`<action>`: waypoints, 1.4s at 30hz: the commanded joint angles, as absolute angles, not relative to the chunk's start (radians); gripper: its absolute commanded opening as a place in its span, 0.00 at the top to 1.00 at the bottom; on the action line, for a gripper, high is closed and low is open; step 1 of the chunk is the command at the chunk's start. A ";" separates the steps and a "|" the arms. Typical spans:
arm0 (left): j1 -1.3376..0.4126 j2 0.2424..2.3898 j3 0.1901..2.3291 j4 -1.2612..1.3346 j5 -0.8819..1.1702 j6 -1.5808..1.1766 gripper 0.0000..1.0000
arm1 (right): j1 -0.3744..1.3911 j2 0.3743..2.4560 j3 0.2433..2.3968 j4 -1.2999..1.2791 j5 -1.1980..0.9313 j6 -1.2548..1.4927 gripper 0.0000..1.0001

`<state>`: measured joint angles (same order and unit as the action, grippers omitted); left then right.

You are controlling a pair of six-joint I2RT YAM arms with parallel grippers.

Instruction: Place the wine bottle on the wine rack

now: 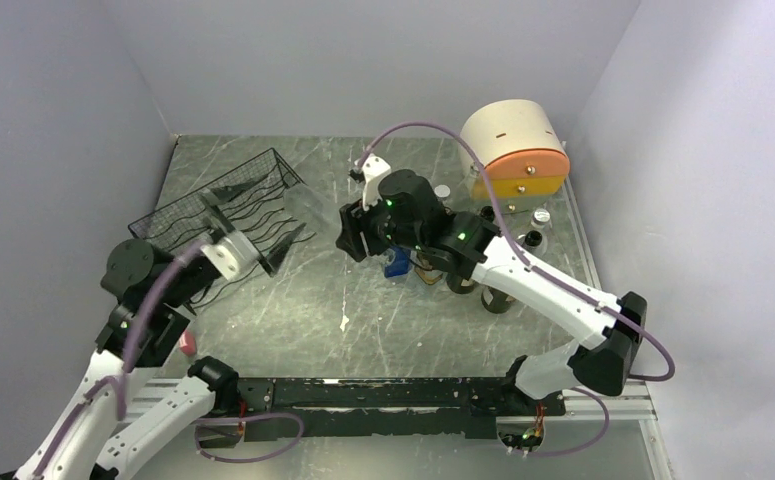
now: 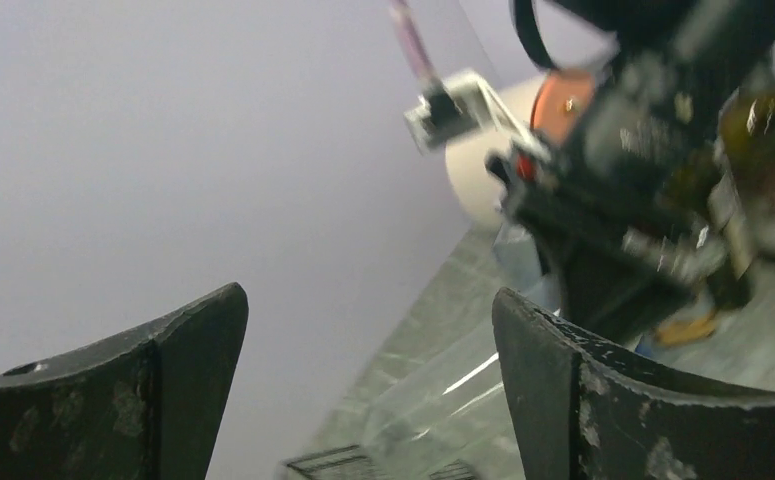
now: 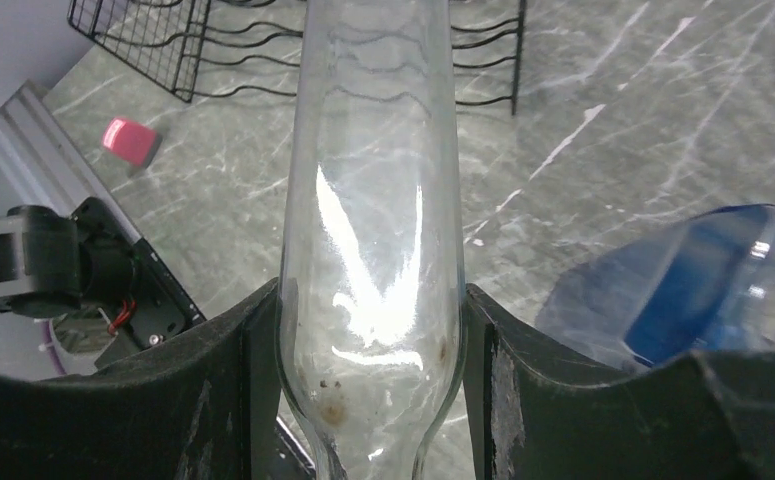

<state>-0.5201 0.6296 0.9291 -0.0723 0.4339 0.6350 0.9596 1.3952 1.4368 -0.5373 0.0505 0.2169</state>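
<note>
1. The table (image 1: 293, 330) is a flat grey slab veined like marble, closed in by plain pale walls at the left, the back and the right. Its middle, between the two arms, lies open.
2. The wine rack (image 1: 225, 212) is black wire, a mesh side plus wavy rows shaped into cradles. It stands at the back left, close to the left wall.
3. A cream-and-orange drum-shaped box (image 1: 515, 150) sits in the back right corner, smooth and rounded. Dark bottles (image 1: 463, 280) crowd the table in front of it, under the right arm.
4. The wine bottle (image 3: 373, 150) is clear, smooth glass with bright glare and some brown specks inside near its shoulder. It stretches away from the right wrist camera towards the rack, whose wavy wires show through it. From above, its far end is just beside the rack's right edge; whether the two touch I cannot tell.
5. The right gripper (image 3: 371, 300) pinches the bottle, one scuffed black finger pressed against each side just above the narrowing shoulder.
6. The left gripper (image 2: 368, 300) is by the rack with its fingers spread wide and nothing between them.
7. A blue translucent piece (image 3: 703, 280) lies just right of the held bottle.
8. A small pink block (image 3: 128, 140) rests near the table's front left edge.
</note>
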 commanded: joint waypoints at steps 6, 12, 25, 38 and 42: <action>-0.523 0.667 1.094 -0.097 0.210 -0.218 0.05 | 0.990 1.459 1.235 -0.193 -0.180 0.331 1.00; -0.525 0.768 1.194 -0.226 0.185 -0.356 0.04 | 1.073 1.589 1.210 -0.070 -0.133 0.360 1.00; -0.523 0.927 1.326 -0.379 0.075 -0.289 0.05 | 1.125 1.786 1.174 0.243 0.051 0.496 1.00; -0.523 1.020 1.394 -0.518 0.037 -0.266 0.04 | 1.089 1.935 1.241 0.402 0.255 0.475 1.00; -0.523 1.017 1.370 -0.498 0.087 -0.257 0.04 | 1.081 2.028 1.325 0.463 0.331 0.415 1.00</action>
